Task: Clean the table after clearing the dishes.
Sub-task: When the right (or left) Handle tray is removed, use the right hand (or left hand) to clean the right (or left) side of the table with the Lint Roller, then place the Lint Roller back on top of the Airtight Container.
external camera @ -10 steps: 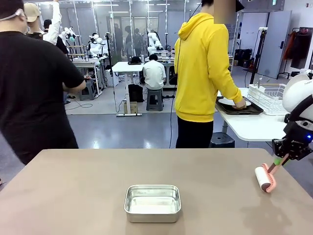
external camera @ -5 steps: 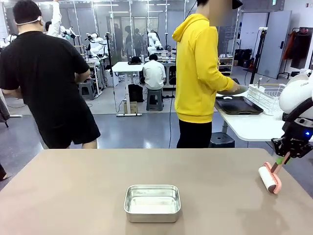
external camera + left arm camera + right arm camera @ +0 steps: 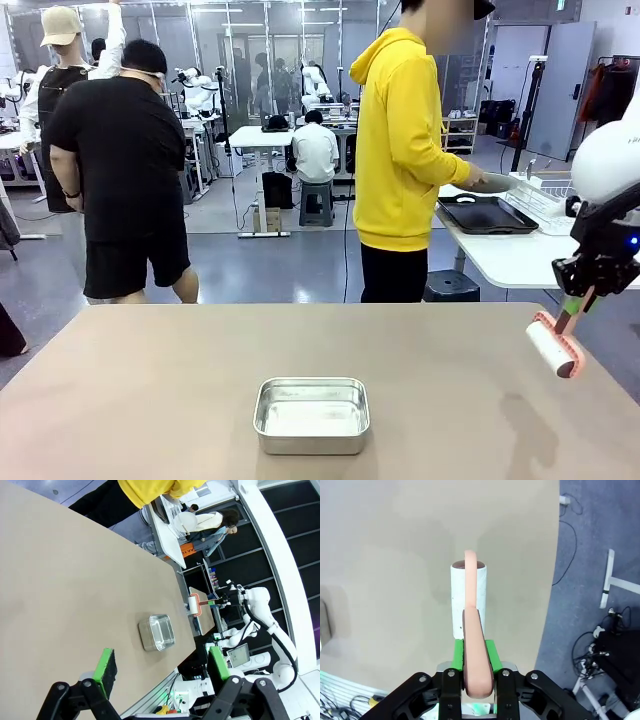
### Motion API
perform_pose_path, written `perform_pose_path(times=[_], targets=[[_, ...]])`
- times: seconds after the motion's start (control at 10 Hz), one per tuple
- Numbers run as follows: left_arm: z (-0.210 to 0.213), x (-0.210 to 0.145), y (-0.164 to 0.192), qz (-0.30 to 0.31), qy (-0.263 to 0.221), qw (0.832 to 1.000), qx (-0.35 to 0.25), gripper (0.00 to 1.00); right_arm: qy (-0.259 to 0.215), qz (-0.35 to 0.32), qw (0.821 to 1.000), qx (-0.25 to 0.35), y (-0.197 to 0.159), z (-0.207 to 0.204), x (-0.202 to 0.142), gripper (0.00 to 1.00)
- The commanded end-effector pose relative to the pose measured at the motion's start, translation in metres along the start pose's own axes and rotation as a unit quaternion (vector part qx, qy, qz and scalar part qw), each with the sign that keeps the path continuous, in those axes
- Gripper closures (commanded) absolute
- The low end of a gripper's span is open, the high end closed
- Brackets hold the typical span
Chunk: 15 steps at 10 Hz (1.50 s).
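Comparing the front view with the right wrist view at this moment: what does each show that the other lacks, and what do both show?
Front view alone: the person in a yellow hoodie at the white side table, and the whole rectangular steel pan. Right wrist view alone: cables on the blue floor. Both: the right pincer shut on the handle, and the white lint roller with a pink handle over the beige-brown table.

Grey glossy floor (image 3: 270, 265), white side table (image 3: 515, 260) (wire rack (image 3: 545, 195) on top).

One table (image 3: 150, 400), one steel pan (image 3: 312, 414), one lint roller (image 3: 556, 349), one dark tray (image 3: 488, 215).
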<state>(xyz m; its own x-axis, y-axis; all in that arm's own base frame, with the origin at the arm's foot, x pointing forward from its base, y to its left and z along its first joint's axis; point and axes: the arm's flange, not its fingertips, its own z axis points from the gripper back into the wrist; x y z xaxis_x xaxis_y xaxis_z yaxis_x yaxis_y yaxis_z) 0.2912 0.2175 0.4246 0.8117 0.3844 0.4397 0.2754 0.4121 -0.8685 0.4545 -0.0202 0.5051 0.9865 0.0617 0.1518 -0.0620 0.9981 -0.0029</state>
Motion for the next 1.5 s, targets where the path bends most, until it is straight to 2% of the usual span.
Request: perform_pose_path(times=[0.0,0.1,1.4], targets=[[0.001,-0.001,-0.003,-0.001,-0.006,1.0,-0.01,0.07,0.014,-0.01,1.0,-0.021,0.01,0.01,-0.004,0.79],[0.001,-0.001,-0.003,-0.001,-0.006,1.0,-0.01,0.07,0.0,0.0,1.0,0.0,0.0,0.0,0.0,0.79],[0.001,-0.001,-0.003,-0.001,-0.006,1.0,-0.01,0.07,0.0,0.0,1.0,0.0,0.0,0.0,0.0,0.79]])
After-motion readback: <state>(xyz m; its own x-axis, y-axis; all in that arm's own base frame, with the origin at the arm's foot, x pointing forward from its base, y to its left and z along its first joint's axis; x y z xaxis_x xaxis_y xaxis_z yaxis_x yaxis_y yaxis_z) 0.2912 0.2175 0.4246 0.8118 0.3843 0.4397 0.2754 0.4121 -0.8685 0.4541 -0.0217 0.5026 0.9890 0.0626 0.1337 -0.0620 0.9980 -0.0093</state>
